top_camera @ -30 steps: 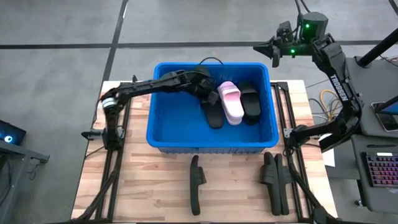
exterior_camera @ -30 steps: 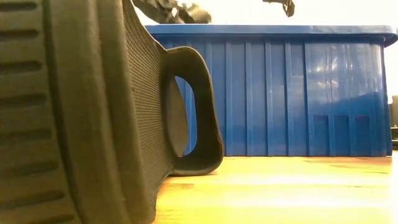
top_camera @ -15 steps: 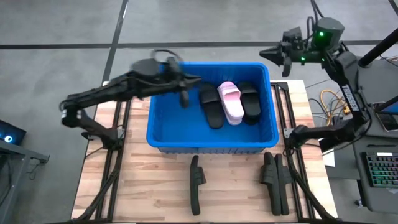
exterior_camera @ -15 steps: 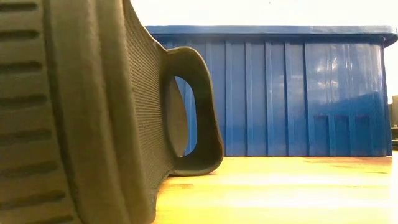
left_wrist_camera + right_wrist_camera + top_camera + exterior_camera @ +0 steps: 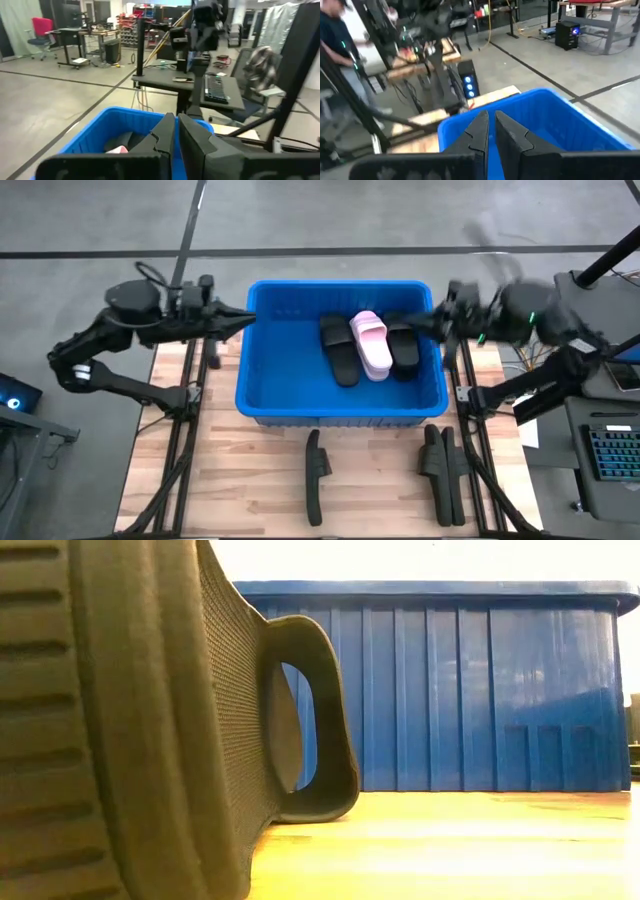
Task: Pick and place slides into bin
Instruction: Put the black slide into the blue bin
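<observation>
So the big bright blue plastic bin (image 5: 262, 385) with ribbed walls and a rolled rim sits mid-surface, long side running left-right. Inside, toward its right half, rubber slides lie side by side with their long axes running near-to-far: a black slide (image 5: 337, 350), a stacked pair of light pink slides (image 5: 372, 345) in the middle, and another black slide (image 5: 404, 345) on the right. The left half of the bin floor is bare blue plastic, so plenty of room there.

On the pale wooden plank surface (image 5: 380, 490) near the front edge, a black slide on its edge (image 5: 316, 473) points near-to-far in front of the bin's middle, and a black pair on edge (image 5: 442, 470), touching each other, stands to the right. In the low view one ribbed, mesh-textured sole (image 5: 130, 720) fills the left side, strap loop sticking out toward the bin.

Left hand (image 5: 243, 321) hovers just outside the bin's far-left corner, fingers pinched closed, holding nothing. Right hand (image 5: 412, 321) is over the bin's far-right rim, also closed and empty.
</observation>
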Available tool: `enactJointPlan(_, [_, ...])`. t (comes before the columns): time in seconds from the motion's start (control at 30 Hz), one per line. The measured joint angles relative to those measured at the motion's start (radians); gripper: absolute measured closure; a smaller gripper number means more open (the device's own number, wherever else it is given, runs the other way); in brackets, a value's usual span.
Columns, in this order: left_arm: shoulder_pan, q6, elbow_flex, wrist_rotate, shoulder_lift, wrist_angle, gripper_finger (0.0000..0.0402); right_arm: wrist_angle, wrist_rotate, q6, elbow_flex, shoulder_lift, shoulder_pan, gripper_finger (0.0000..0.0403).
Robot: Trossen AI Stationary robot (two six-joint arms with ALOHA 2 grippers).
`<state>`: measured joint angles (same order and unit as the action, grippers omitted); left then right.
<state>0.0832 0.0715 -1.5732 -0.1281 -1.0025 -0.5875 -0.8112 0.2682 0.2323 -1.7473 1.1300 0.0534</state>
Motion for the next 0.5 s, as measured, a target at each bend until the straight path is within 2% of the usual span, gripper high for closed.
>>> enactJointPlan(0.1, [0.000,0.000,0.043,0.022,0.060,0.001,0.0393,-0.002,0.245,-0.029,0.001,0.058,0.215,0.0381])
enactJointPlan(0.2, [0.000,0.001,0.072,0.023,0.108,0.001,0.0393,-0.001,0.394,-0.071,0.001,0.118,0.357,0.0381])
enactJointPlan(0.37, [0.000,0.000,0.105,0.022,0.151,0.003,0.0393,0.015,0.444,-0.042,0.001,0.223,0.441,0.0378])
enactJointPlan(0.5, [0.000,0.000,0.124,0.022,0.162,0.001,0.0393,0.031,0.378,0.013,0.001,0.312,0.444,0.0348])
